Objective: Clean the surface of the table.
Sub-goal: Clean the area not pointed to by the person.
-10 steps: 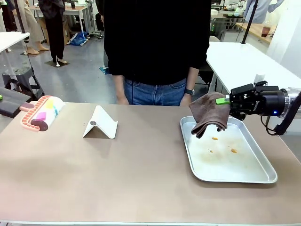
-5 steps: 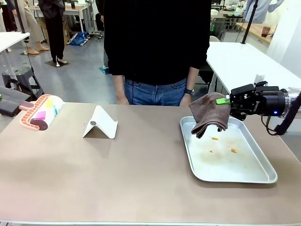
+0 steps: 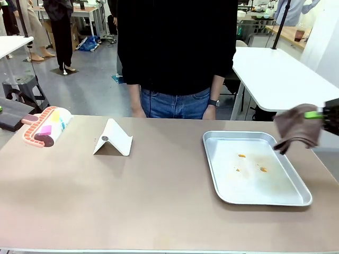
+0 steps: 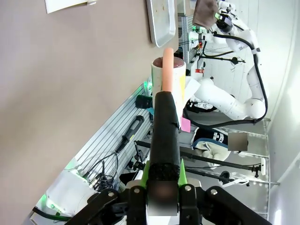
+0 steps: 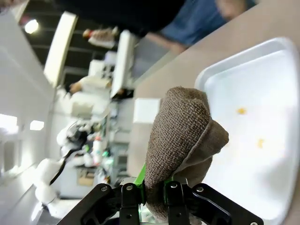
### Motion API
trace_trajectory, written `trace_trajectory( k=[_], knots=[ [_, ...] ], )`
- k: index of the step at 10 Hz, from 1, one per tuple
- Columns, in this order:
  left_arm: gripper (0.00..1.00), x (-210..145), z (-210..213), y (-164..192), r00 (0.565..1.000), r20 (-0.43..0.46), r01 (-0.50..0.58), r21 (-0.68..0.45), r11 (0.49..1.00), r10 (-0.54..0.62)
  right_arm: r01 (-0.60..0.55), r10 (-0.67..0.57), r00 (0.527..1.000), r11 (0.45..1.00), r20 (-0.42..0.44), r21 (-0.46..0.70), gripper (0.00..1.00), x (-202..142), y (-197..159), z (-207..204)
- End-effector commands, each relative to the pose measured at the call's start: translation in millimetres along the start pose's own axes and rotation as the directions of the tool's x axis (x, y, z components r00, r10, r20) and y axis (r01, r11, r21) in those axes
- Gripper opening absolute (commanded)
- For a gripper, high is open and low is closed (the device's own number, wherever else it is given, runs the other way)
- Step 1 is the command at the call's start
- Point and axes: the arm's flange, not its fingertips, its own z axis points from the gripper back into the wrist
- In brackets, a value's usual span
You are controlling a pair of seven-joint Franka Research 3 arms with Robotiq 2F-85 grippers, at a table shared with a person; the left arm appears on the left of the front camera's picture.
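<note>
The taupe table (image 3: pixel 132 196) stretches across the front view and also appears as the table (image 4: pixel 70 75) in the left wrist view. My right gripper (image 3: pixel 324 115) sits at the picture's right edge, shut on a brown cloth (image 3: pixel 297 127) that hangs just beyond the tray's far right corner. In the right wrist view the cloth (image 5: pixel 183 136) bulges out of my right gripper (image 5: pixel 151 188). My left gripper (image 4: pixel 163 172) is shut on the black handle (image 4: pixel 165 126) of a lint roller (image 4: pixel 168 75). That roller (image 3: pixel 46 127) is held in the air at the table's far left.
A silver tray (image 3: pixel 214 159) with a few orange crumbs (image 3: pixel 242 155) lies at the right. A white folded stand (image 3: pixel 113 138) sits left of centre. A person in a black top (image 3: pixel 175 47) stands at the far edge. A white table (image 3: pixel 275 74) is behind right.
My right gripper has carried the brown cloth to the right, from over the tray's far left corner to past its right side. The roller has barely shifted.
</note>
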Motion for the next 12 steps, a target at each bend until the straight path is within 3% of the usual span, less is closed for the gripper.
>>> trace_trajectory(
  k=[1, 4, 7, 9, 12],
  knots=[
    [0.22, -2.2, -0.4, -2.9, 1.0, -0.001, 0.004, -0.005, 1.0, -0.004, -0.012, 0.027, 0.996, 0.986, 0.091, -0.168, 0.12, 4.0, -2.8, 8.1],
    [0.22, -2.2, -0.4, -2.9, 1.0, -0.001, 0.004, -0.005, 1.0, -0.004, -0.111, 0.121, 0.993, 0.922, 0.002, -0.371, 0.12, 10.4, -10.8, -19.3],
    [0.22, -2.2, -0.4, -2.9, 1.0, -0.001, 0.004, -0.005, 1.0, -0.004, -0.165, 0.12, 0.986, 0.818, -0.117, -0.551, 0.12, 19.2, -28.1, -66.0],
    [0.22, -2.2, -0.4, -2.9, 1.0, -0.001, 0.004, -0.005, 1.0, -0.004, -0.188, 0.088, 0.976, 0.798, -0.197, -0.573, 0.12, 26.4, -39.6, -94.3],
    [0.22, -2.2, -0.4, -2.9, 1.0, -0.001, 0.004, -0.005, 1.0, -0.004, -0.216, 0.06, 0.956, 0.809, -0.288, -0.547, 0.12, 29.5, -51.7, -138.0]
  ],
)
